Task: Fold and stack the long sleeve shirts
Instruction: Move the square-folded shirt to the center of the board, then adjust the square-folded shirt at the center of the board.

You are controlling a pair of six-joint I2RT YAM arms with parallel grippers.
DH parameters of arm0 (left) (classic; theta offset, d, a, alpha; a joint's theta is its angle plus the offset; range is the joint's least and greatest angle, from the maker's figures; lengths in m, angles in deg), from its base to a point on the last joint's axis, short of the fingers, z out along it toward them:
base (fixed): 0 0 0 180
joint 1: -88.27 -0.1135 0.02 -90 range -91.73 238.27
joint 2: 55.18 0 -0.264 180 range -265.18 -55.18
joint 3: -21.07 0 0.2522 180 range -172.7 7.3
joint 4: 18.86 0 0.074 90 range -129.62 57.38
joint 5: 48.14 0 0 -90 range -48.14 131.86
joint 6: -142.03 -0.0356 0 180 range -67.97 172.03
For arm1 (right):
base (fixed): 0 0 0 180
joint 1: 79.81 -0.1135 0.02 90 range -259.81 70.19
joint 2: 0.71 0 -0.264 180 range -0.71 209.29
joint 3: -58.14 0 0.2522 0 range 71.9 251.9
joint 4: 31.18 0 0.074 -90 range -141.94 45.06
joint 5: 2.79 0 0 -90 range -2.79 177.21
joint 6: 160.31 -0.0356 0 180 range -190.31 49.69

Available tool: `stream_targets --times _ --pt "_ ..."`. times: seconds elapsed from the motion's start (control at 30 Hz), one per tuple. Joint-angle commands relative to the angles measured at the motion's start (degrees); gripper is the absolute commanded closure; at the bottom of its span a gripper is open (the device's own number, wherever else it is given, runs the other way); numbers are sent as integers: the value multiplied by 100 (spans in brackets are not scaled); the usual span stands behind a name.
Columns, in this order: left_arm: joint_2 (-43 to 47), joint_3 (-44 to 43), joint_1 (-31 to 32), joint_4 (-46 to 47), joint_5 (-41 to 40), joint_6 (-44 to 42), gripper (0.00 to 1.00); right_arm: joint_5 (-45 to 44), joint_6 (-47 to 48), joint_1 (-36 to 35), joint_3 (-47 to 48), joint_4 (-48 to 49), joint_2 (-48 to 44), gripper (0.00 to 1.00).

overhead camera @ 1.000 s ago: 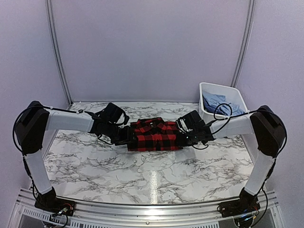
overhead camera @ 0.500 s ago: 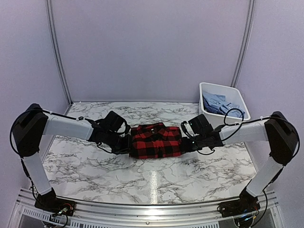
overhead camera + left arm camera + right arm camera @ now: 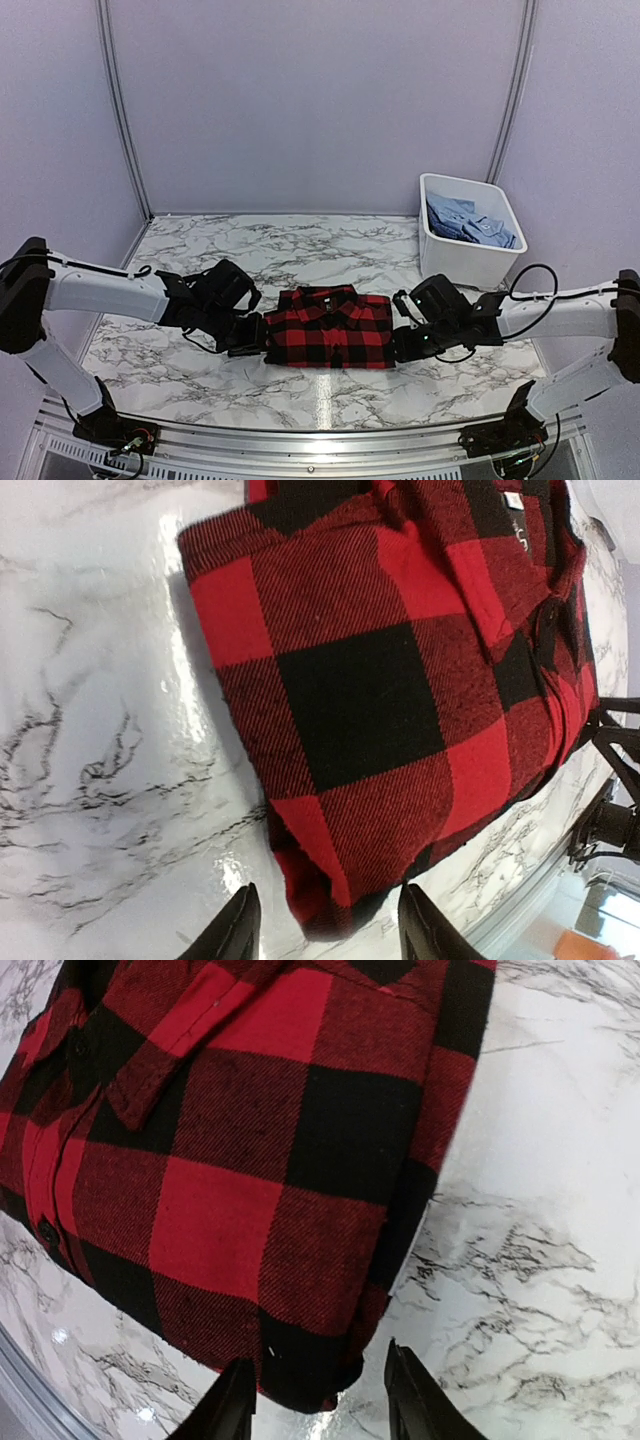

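White marble with grey lines covers the table, and plain pale walls stand behind it. On the table lies the red and black shirt. It is folded into a flat block, with the collar on the far side and the buttons down the middle.

The left pincer sits low on the table, and the shirt's edge is just to its right. The right pincer sits low too, and the shirt's other edge is just to its left. So the folded shirt lies between the two pincers.

From the left wrist you can see the left pincer's two fingers a little way apart. A corner of the shirt pokes into the gap between them. The cloth lies flat there and is not squeezed, so this pincer is not holding it.

From the right wrist it looks much the same. The right pincer's fingers are a little way apart, with another corner of the shirt in the gap. That corner looks loose and not pinched, so this pincer holds nothing either.

Farther back and to the right of the right pincer stands a white tub, apart from it. Light blue shirts lie piled inside the tub
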Motion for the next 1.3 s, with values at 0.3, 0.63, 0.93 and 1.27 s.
stream_targets --times 0.3,0.63,0.93,1.27 --pt "-103 -719 -508 -618 -1014 -514 50 -450 794 528 1852 75 871 52" --pt "-875 -2012 -665 -560 -956 -1475 50 -305 1198 783 3168 493 2534 55" --pt "-2231 -3227 -482 -1150 -1429 -1644 48 -307 1121 775 3504 607 3049 53" --pt "-2766 -3874 -440 -1241 -1682 -1739 52 -444 1085 684 3799 506 3528 55"
